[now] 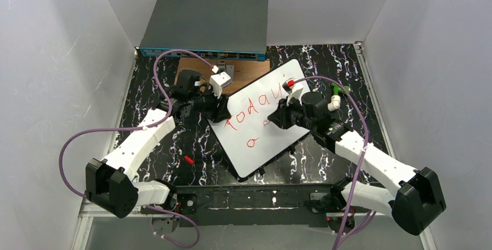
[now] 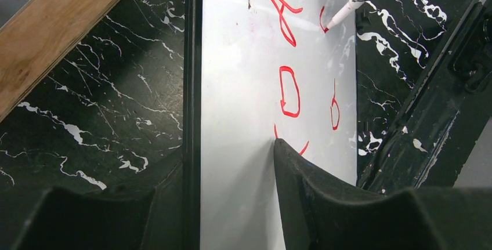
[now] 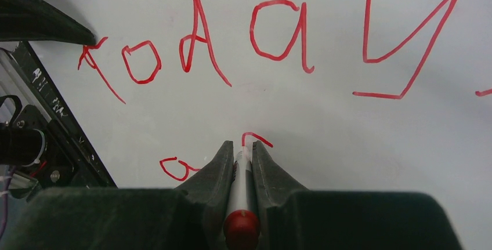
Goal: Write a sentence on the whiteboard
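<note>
The whiteboard (image 1: 264,137) lies tilted on the black marbled table, with red writing reading "today" and a small loop on a second line. My left gripper (image 1: 223,111) is shut on the board's left edge. In the left wrist view, one finger (image 2: 325,203) lies on top of the whiteboard (image 2: 243,87) and the other is under its black rim. My right gripper (image 1: 277,116) is shut on a white marker with a red end (image 3: 239,186). The marker's tip touches the whiteboard (image 3: 325,116) at a fresh red stroke on the second line. The tip also shows in the left wrist view (image 2: 342,13).
A grey network switch box (image 1: 206,26) stands at the back. A brown wooden plate (image 1: 252,71) lies in front of it, just behind the board. A small red cap (image 1: 188,159) lies on the table left of the board. A green object (image 1: 336,90) sits at the board's right. White walls surround the table.
</note>
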Available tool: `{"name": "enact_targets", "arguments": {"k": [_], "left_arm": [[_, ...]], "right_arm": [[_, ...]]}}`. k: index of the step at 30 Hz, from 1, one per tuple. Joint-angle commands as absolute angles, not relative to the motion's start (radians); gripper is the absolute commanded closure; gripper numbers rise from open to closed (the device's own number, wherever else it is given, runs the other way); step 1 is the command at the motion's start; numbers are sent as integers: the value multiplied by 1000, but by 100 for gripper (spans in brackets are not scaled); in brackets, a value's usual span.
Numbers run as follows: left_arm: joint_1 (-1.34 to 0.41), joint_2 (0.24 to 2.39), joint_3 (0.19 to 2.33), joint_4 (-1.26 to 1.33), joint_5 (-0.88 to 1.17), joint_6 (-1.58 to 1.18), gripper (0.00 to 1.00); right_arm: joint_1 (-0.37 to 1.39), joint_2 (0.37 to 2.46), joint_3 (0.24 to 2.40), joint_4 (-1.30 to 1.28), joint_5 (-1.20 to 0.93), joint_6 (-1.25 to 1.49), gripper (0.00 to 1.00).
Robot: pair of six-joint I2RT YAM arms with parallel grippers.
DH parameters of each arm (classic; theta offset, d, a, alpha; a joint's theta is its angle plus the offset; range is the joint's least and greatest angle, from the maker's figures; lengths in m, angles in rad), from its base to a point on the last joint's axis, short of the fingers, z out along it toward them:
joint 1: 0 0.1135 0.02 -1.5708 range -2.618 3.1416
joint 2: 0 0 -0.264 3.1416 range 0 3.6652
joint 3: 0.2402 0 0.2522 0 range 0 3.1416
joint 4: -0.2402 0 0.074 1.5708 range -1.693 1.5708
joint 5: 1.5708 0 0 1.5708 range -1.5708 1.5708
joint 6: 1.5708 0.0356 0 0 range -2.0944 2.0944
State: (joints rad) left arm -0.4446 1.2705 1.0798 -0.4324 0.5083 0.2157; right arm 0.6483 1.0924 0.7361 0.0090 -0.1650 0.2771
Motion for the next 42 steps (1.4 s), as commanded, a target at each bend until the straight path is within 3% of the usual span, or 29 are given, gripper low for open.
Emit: {"name": "enact_targets", "arguments": {"k": [1, 16, 30, 42], "left_arm": [[-474, 1278, 1086, -470, 551, 313, 100], [-474, 1269, 1082, -477, 555, 310, 100], [-474, 1267, 1084, -477, 554, 309, 100], [-474, 1263, 1078, -477, 552, 311, 100]], "right_arm": [[653, 1052, 706, 15, -160, 277, 99], [652, 1048, 724, -47, -22, 225, 99], [650, 1119, 856, -39, -40, 205, 99], [650, 1082, 774, -45, -52, 225, 99]]}}
